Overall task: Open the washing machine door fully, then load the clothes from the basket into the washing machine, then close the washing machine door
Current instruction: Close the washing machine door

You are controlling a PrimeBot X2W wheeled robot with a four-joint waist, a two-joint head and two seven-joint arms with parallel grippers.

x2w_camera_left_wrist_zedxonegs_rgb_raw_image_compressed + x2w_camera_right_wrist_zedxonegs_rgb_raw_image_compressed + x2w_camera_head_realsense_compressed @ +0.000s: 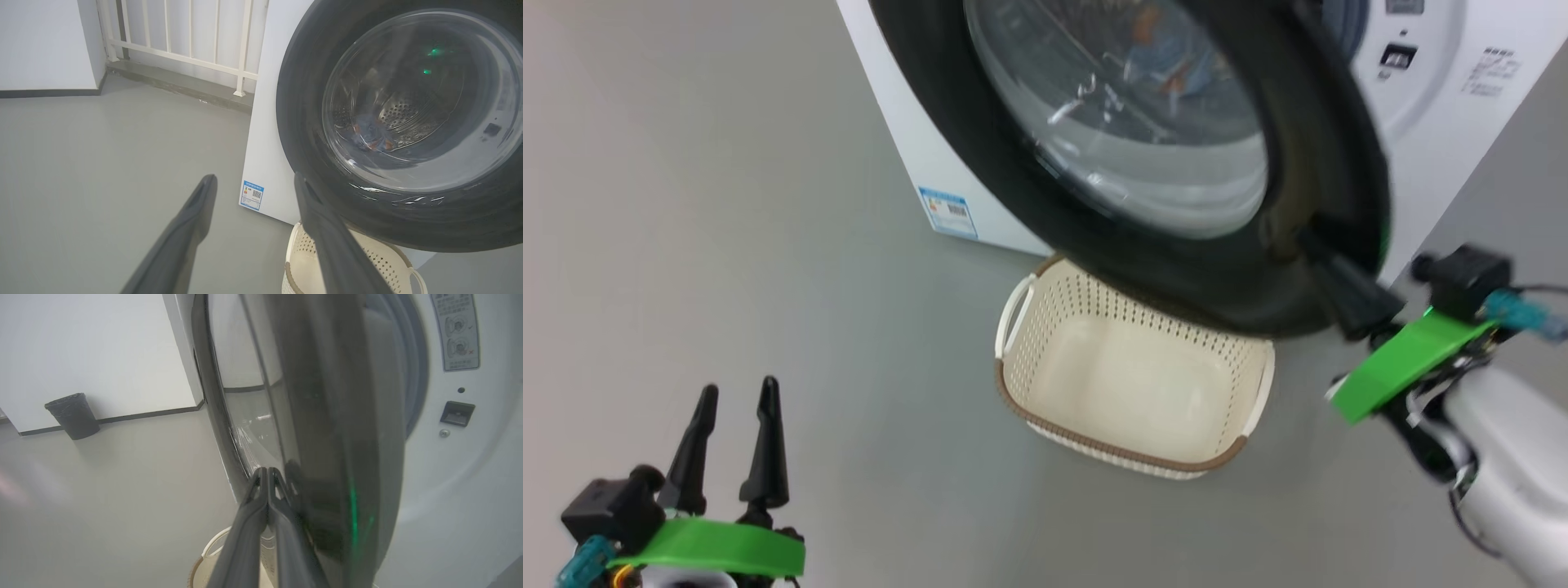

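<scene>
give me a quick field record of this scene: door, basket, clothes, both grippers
washing machine door: ajar, swung out from the washing machine front, hanging over the basket
basket: on the floor below the door, empty
clothes: inside the drum, seen through the door glass
left gripper: open, holding nothing, over the floor
right gripper: shut, holding nothing, tips against the door's black ring
task stage: loading looks done; door not yet closed

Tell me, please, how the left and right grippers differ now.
The left gripper is open, fingers spread; the right gripper is shut, fingers together. The left gripper hangs over the floor, apart from the washing machine door; the right gripper is at the door's black rim. Both have long dark fingers.
</scene>
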